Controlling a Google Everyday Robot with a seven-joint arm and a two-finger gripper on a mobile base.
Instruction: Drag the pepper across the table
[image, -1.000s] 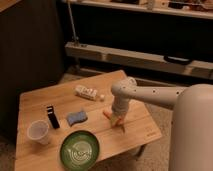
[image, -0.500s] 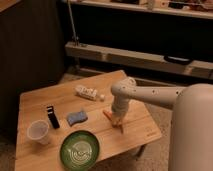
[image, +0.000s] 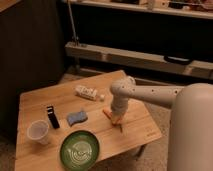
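Observation:
The pepper (image: 109, 114) is a slim orange tapered object lying on the light wooden slatted table (image: 60, 100), right of centre. Only its upper left end and a thin tip near the lower right show; the rest is hidden under my arm. My gripper (image: 116, 119) points down onto the pepper's middle, at or just above the tabletop. The white arm (image: 150, 95) reaches in from the right.
A white bottle (image: 89, 93) lies behind the pepper. A blue sponge (image: 76, 117) sits left of it. A black upright object (image: 51, 116), a clear plastic cup (image: 38, 131) and a green plate (image: 80, 149) stand at the front left. Shelving runs behind the table.

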